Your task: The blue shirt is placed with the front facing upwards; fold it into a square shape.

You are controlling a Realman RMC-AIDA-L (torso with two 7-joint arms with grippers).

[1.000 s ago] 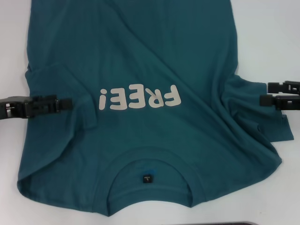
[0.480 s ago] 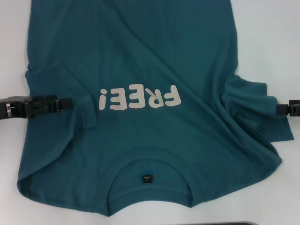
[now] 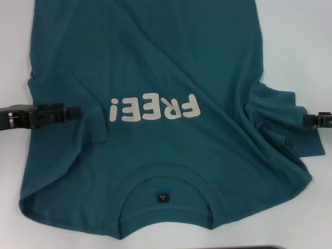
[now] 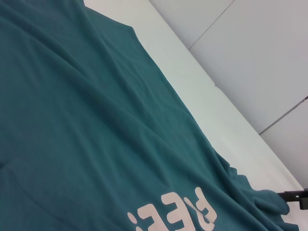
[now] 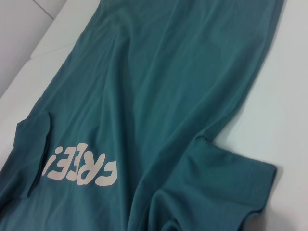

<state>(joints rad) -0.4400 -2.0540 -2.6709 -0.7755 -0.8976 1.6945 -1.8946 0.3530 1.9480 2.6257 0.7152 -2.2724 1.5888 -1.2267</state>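
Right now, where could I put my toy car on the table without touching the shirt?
Bare white table lies beyond the right sleeve, past the right claw. A thinner bare strip runs outside the left claw, along the shirt's left edge. The middle is all shirt, so it is crowded there.

You get bright, even overhead light with soft shadows in the blue shirt's folds, mild glare on the white table, and slightly soft focus.
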